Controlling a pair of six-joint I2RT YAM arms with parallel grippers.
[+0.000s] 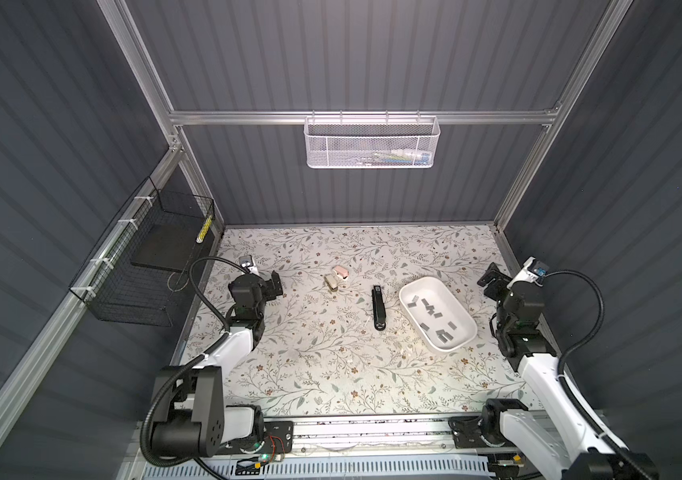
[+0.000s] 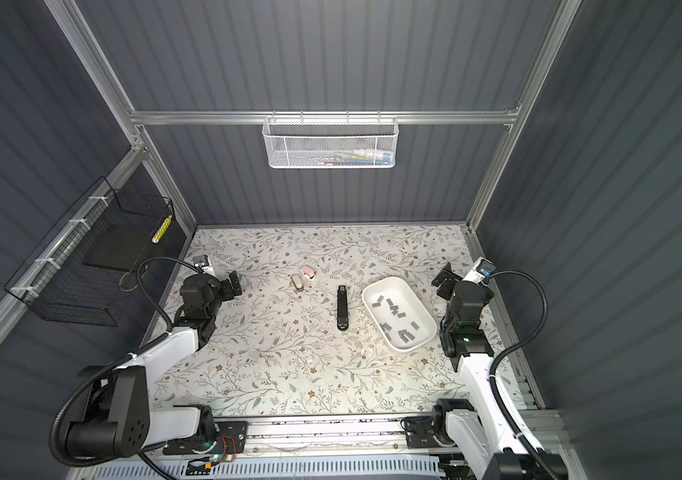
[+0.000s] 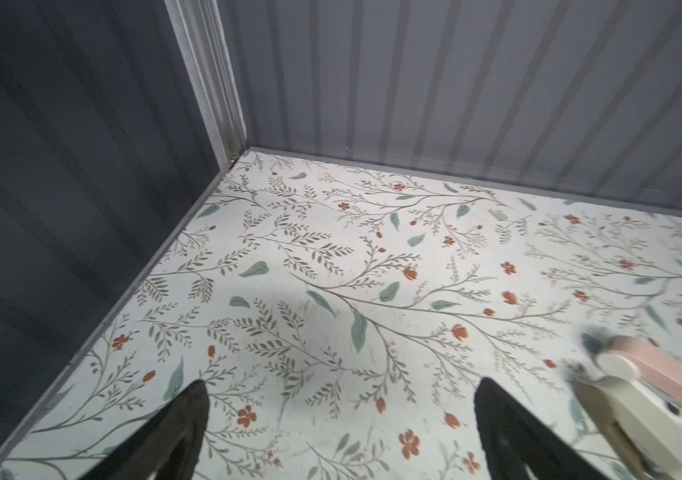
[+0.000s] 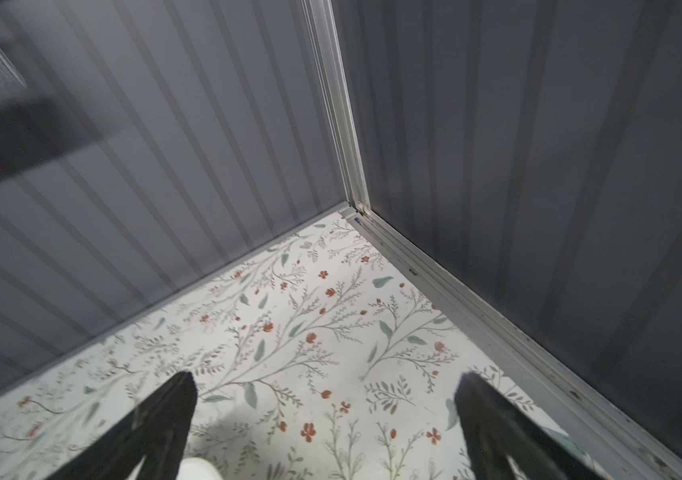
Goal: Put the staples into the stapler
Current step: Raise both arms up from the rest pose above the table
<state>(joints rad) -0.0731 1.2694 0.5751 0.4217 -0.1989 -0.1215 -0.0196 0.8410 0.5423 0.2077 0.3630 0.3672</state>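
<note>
1. Left gripper (image 1: 274, 283) hangs well to the left of the black stapler (image 1: 378, 308), with its jaws spread wide and nothing held.
2. Right gripper (image 1: 493, 275) is likewise spread and empty, well to the stapler's right.
3. Staples (image 1: 434, 316) lie scattered in the white tray (image 1: 451, 305), just right of the stapler.

the slim black stapler (image 1: 378, 307) lies flat near the middle of the floral surface (image 1: 310, 353), its length running front to back. about ten short grey staples (image 1: 431, 309) lie scattered at odd angles in the white tray (image 1: 434, 291) just to its right.
</note>
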